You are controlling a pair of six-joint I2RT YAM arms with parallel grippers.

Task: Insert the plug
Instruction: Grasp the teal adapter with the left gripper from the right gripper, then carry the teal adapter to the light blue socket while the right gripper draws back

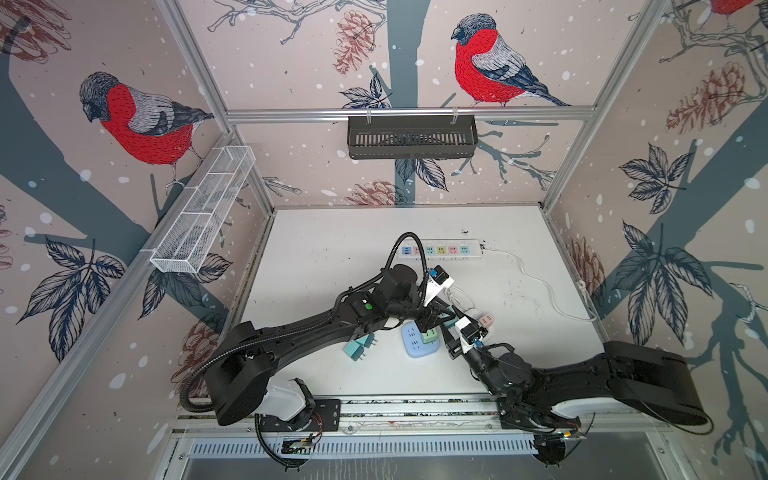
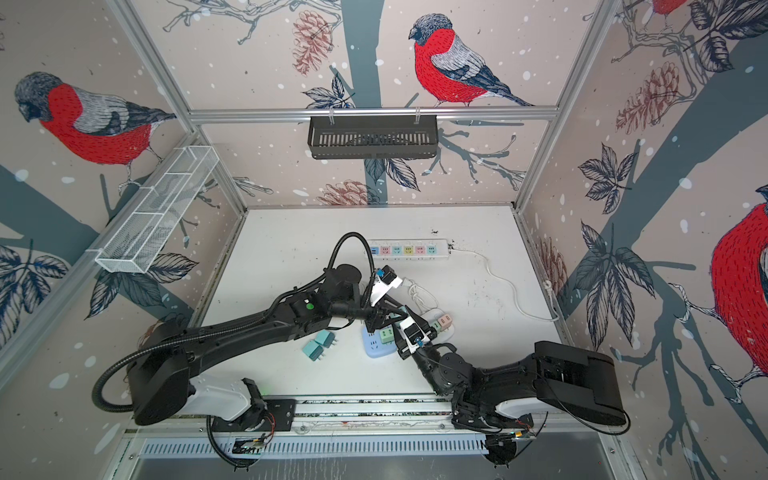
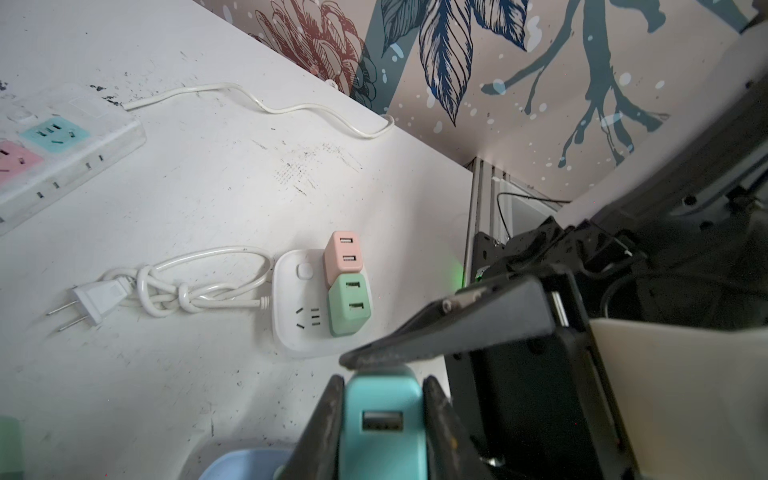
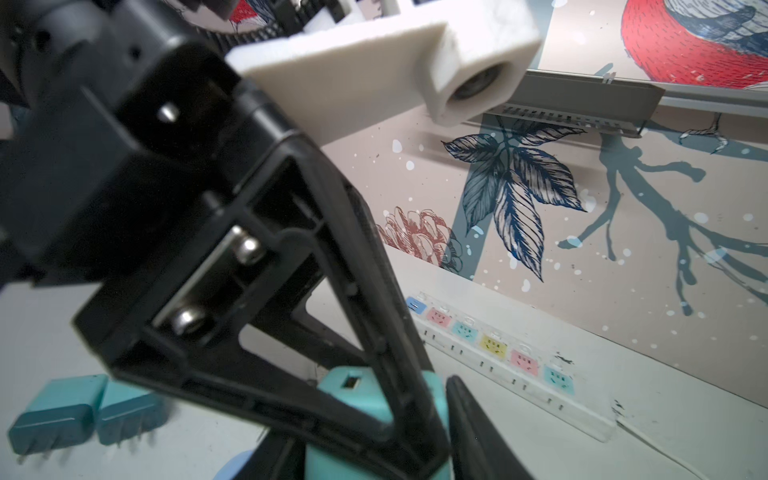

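Note:
A teal plug (image 3: 382,399) with a USB port sits between the fingers (image 3: 328,415) of my left gripper (image 3: 382,382), which is shut on it. In both top views this grip (image 1: 428,320) hangs just above the round blue socket (image 1: 415,343), which has a green plug (image 1: 430,336) in it. My right gripper (image 4: 376,424) reaches in from the other side around the same teal plug (image 4: 357,397). Its jaws are shut on the plug, with a finger (image 4: 469,415) showing on each side of it. The plug's prongs are hidden.
Two loose teal plugs (image 1: 359,347) lie left of the blue socket. A white socket (image 3: 299,316) with a pink plug (image 3: 343,255), a green plug (image 3: 349,305) and a knotted cord lies to the right. A long power strip (image 1: 440,249) runs along the back.

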